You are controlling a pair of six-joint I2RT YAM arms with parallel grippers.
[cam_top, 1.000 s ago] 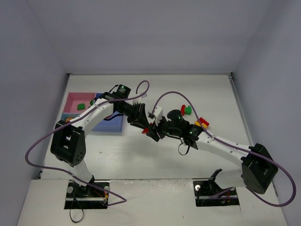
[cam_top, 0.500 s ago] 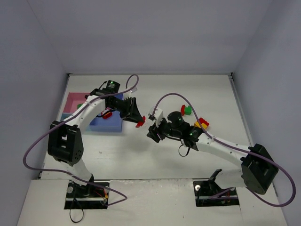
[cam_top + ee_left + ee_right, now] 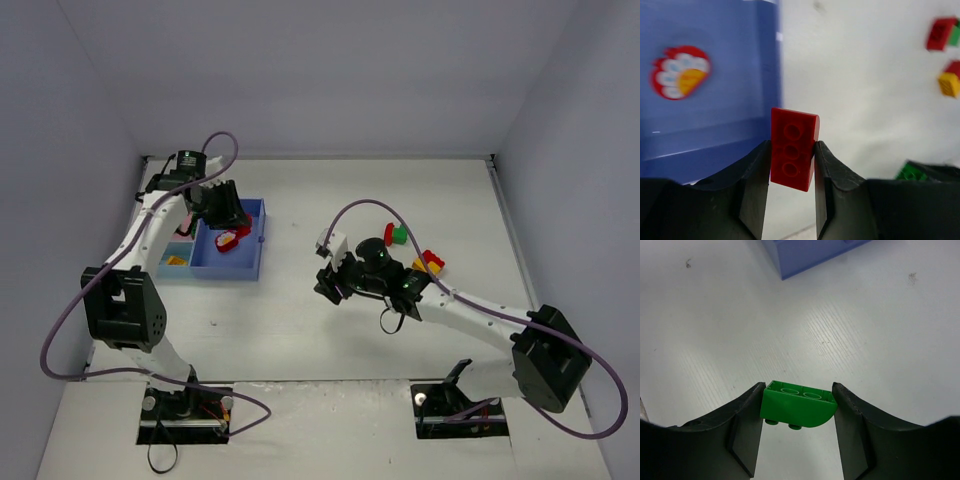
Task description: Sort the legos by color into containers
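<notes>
Surface: white table (image 3: 300,330), closed in by pale walls on three sides.
Containers: blue tray (image 3: 262,245) at the table's far left. A small light-blue tray (image 3: 168,270) is joined on its left. A strip of pink tray (image 3: 186,228) shows past the left arm.
In blue tray: one red piece with white and yellow marks (image 3: 680,72).
In light-blue tray: one yellow brick (image 3: 176,261).
Left gripper (image 3: 792,146): fingers narrow, clamped on a red brick (image 3: 792,150). It is held on end in the air, over the blue tray's side wall as the wrist camera sees it.
Right gripper (image 3: 798,390): mid-table, well apart from the trays, pinching a green rounded brick (image 3: 797,407) above bare table.
Loose legos: red-and-green pair (image 3: 395,234) and red-and-yellow pair (image 3: 432,263) on the table, right of centre.
</notes>
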